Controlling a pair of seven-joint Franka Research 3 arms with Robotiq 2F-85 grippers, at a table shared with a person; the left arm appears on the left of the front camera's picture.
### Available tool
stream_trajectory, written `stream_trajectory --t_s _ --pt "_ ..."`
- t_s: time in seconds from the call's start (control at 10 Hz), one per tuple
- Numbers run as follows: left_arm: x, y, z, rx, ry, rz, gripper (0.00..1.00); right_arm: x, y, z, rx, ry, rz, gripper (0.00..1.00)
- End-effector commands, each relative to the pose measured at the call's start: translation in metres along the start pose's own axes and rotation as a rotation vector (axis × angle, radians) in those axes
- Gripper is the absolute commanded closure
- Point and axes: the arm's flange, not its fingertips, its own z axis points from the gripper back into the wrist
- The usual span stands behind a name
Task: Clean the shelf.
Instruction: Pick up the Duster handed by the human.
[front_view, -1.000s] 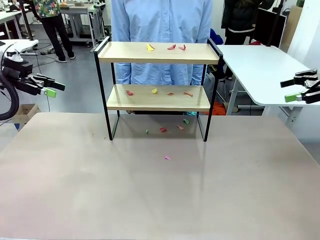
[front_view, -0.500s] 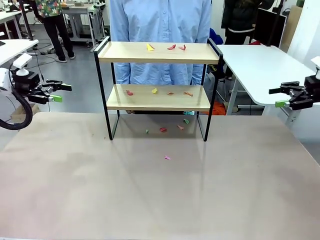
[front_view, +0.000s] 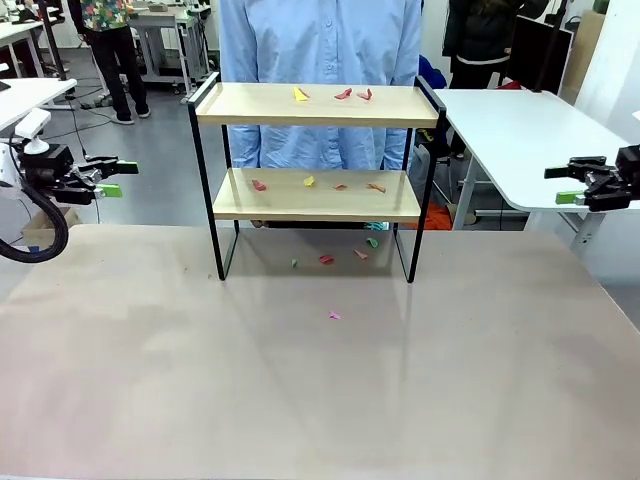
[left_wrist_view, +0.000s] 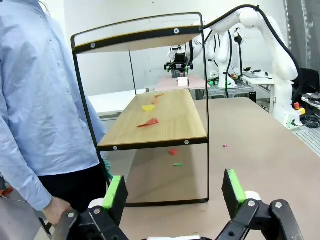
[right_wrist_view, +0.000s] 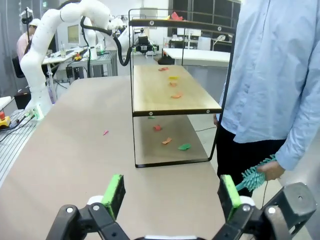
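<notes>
Shelf: we see the shelf (front_view: 260, 105) standing upright on the far half of the counter (front_view: 300, 400), about in the middle, with its black legs on the counter top.
Top board: three small scraps (front_view: 343, 95) lie here, one yellow and two red, toward the right half.
Lower board: four lower scraps (front_view: 309, 182), red, yellow and orange, are spread along the board.
Under the shelf: a few red and green bits (front_view: 326, 260) lie on the counter between the legs. One pink bit (front_view: 334, 315) lies alone, nearer to us, in front of the shelf.
Left hand: the left hand (front_view: 115, 177) hangs in the air beyond the counter's left edge, well apart from the shelf. Its fingers are spread wide, and we see nothing between the green pads (left_wrist_view: 114, 192).
Right hand: the right hand (front_view: 563, 185) hangs beyond the counter's right edge, also well apart from the shelf. Its fingers are spread wide and it grips nothing.
Person: a person (front_view: 320, 40) in a light blue shirt stands just behind the shelf. In the right wrist view the person's hand (right_wrist_view: 272, 170) holds a teal brush (right_wrist_view: 252, 177) low at the side.
</notes>
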Motion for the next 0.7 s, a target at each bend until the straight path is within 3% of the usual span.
stream_trajectory --t_s 0.0,0.4,0.6 --pt "0.007 -0.002 0.002 0.007 -0.071 0.016 0.00 0.008 -0.009 -0.001 -0.009 -0.047 -0.028 0.00" --pt "0.013 -0.001 0.009 0.054 -0.119 0.083 0.00 0.003 -0.003 -0.002 -0.011 -0.024 -0.005 0.00" --pt "0.008 -0.002 0.006 0.006 -0.062 0.019 0.00 0.003 -0.003 -0.002 -0.011 -0.024 -0.005 0.00"
